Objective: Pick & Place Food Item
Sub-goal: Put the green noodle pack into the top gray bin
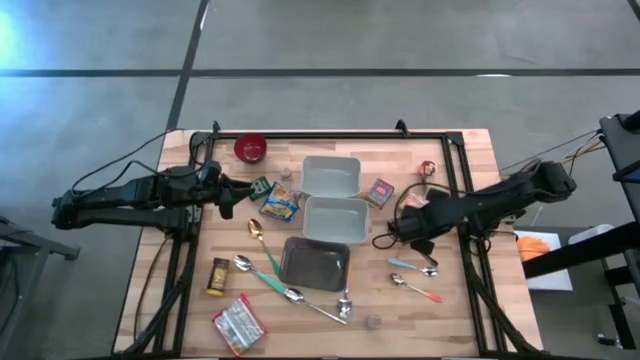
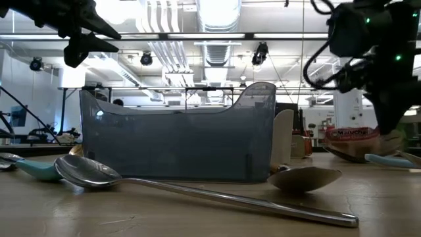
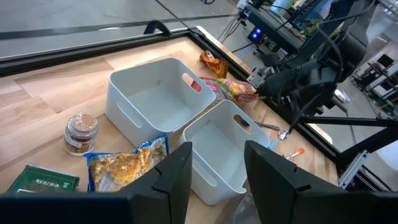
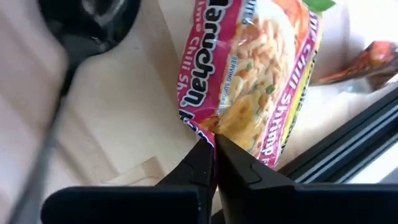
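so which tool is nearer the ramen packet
Right. The right tool is shut on the ramen packet edge; the left tool hovers across the table, beyond both bins.

Near the middle of the bench (image 1: 470,150) two open bins touch side to side, the farther bin (image 1: 330,176) lying behind and slightly left of the nearer bin (image 1: 335,219), with a shallow tray (image 1: 314,263) just before them. Left of the bins lie a snack bag (image 1: 281,203), a small jar (image 1: 285,176) and a flat box (image 1: 261,186), with a bowl (image 1: 250,148) behind them near the far edge. Right of the bins the right claw (image 4: 214,155) is closed on the edge of a noodle packet (image 4: 252,74), apparently lying on the bench, while spoons (image 1: 290,295) are scattered across the front.
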